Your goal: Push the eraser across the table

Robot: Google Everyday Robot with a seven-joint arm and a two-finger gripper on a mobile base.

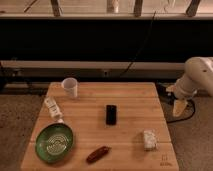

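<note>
Black flat rectangular eraser (111, 114) sits mid light wooden plank table (131, 97); pale gripper (180, 106) hangs beyond rt edge, well apart. Grip state: open.

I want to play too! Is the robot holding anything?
Nothing visible: the gripper hangs beyond the table edge, away from the eraser lying mid-table.

Wooden table (132, 95) with eraser (111, 114), cup (70, 87), bottle (53, 109), green plate (39, 145), sausage (98, 154), sponge (149, 139); claw (180, 107) beyond its right edge.
</note>
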